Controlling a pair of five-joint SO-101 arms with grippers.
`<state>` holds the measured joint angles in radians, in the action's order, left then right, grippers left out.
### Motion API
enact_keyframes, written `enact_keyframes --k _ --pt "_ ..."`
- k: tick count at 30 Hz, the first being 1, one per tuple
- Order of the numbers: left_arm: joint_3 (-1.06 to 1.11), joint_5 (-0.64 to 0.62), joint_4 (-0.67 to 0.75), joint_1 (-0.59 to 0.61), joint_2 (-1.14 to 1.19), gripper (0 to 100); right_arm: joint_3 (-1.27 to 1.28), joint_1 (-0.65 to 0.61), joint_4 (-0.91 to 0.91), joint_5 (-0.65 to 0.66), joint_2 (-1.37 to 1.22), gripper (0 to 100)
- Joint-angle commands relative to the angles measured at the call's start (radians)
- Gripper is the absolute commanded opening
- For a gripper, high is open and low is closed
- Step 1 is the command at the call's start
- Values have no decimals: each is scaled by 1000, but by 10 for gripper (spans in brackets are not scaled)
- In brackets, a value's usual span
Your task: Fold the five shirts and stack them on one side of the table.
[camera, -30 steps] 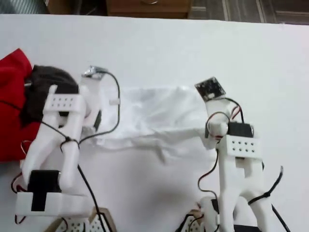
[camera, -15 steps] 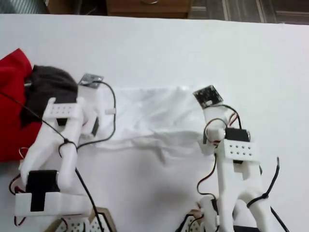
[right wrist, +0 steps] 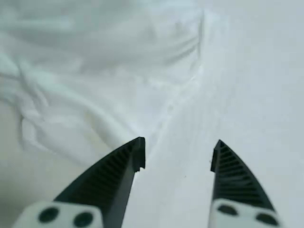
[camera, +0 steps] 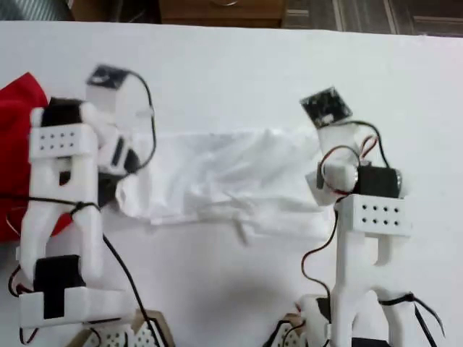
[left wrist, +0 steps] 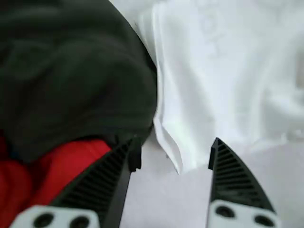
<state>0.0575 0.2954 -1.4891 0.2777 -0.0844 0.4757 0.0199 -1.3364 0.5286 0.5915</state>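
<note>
White tabletop (camera: 239,65) carries a crumpled white fabric shirt (camera: 231,181), with left gripper (left wrist: 173,159) and right gripper (right wrist: 178,154) both spread wide, holding nothing, over its ends.

You can read no text, label, number or sign here; not on the white shirt (camera: 231,173); not on the surface (camera: 239,65).

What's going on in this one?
Two arms are working on a white shirt that lies as a rumpled, partly folded band across the table. The left end effector is open over the shirt's end next to a dark shirt and a red shirt heaped at the table's side. The right end effector is open over the opposite end. Neither is gripping cloth at this moment.
</note>
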Motion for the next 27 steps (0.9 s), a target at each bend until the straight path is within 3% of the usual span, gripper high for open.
enact_keyframes --k 1,3,5,7,10,15,22,27 --pt "-183 3 -15 15 -37 247 -112 -7 33 -40 25 228" --pt "-186 -21 23 -11 -35 189 -112 -7 111 -118 2 166" --pt "-170 -106 75 -46 -21 10 -112 -7 197 -192 -53 9" --pt "-147 -176 135 -103 31 56 -117 -8 272 -244 -147 50" --pt "-140 -209 212 -192 166 31 -143 -42 352 -259 -320 20" --pt "-194 -250 264 -232 433 25 -275 -108 364 -259 -608 19" --pt "-423 -250 203 -204 692 26 -462 -116 363 -259 -923 19" --pt "-607 -249 91 -169 842 26 -528 -33 314 -253 -1078 19"
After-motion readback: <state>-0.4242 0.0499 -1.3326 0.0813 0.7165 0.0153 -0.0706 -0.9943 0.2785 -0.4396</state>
